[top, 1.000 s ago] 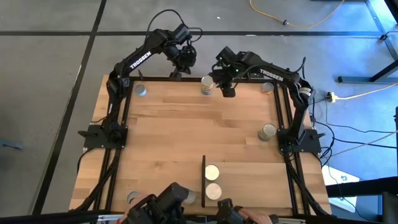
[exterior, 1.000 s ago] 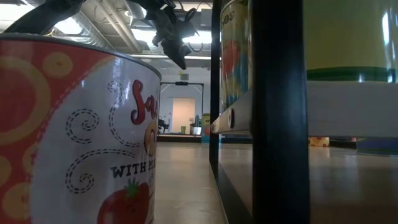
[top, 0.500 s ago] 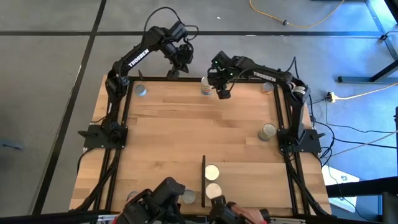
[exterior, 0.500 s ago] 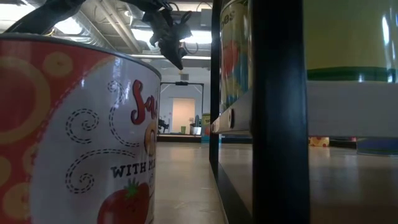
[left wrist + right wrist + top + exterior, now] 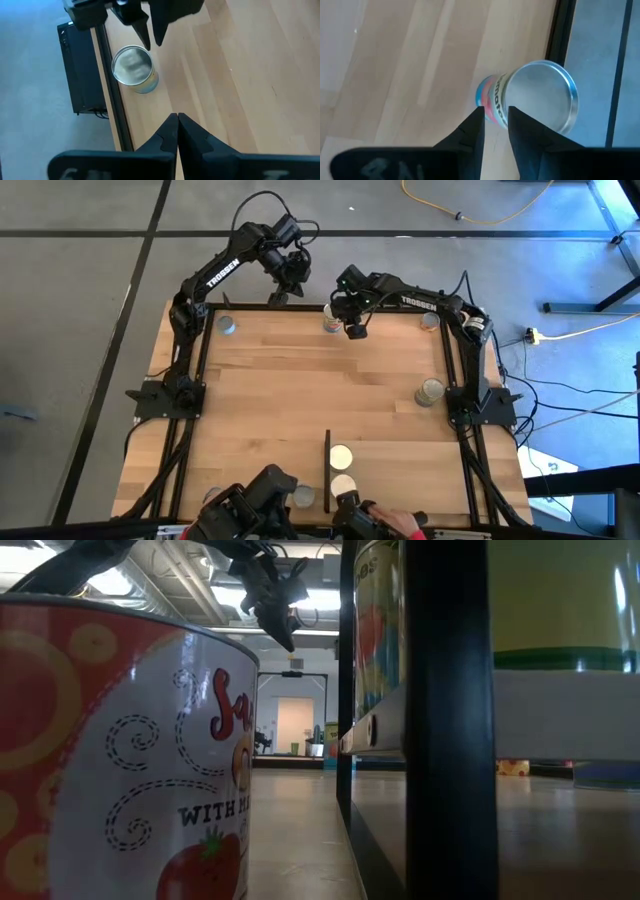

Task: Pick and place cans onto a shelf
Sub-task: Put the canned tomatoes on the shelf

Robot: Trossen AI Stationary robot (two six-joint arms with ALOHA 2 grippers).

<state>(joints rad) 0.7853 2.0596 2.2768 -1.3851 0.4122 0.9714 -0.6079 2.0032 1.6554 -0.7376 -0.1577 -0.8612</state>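
Observation:
A grey-topped can [image 5: 332, 321] stands upright on its base at the table's far edge. My right gripper [image 5: 352, 330] hangs just to its right, open by a narrow gap. In the right wrist view its fingertips [image 5: 495, 111] stand in front of the can's label side [image 5: 492, 102], and I cannot tell whether they touch it. My left gripper [image 5: 285, 277] is shut and hovers beyond the far edge, holding nothing. It looks down on that can [image 5: 132, 67]. The shelf [image 5: 327, 468], near the front edge, carries two pale-topped cans [image 5: 341, 457].
More cans stand at the far left [image 5: 228, 325], the far right [image 5: 430, 321] and the right edge [image 5: 430, 391]. Two stand by the near edge [image 5: 303, 496], one of them filling the low view [image 5: 120, 760]. A person's hand [image 5: 390, 526] shows at the near edge.
My right gripper has come down and a little toward the table's left, closer to the can at the far edge. Its finger gap is unchanged. The can has kept its place.

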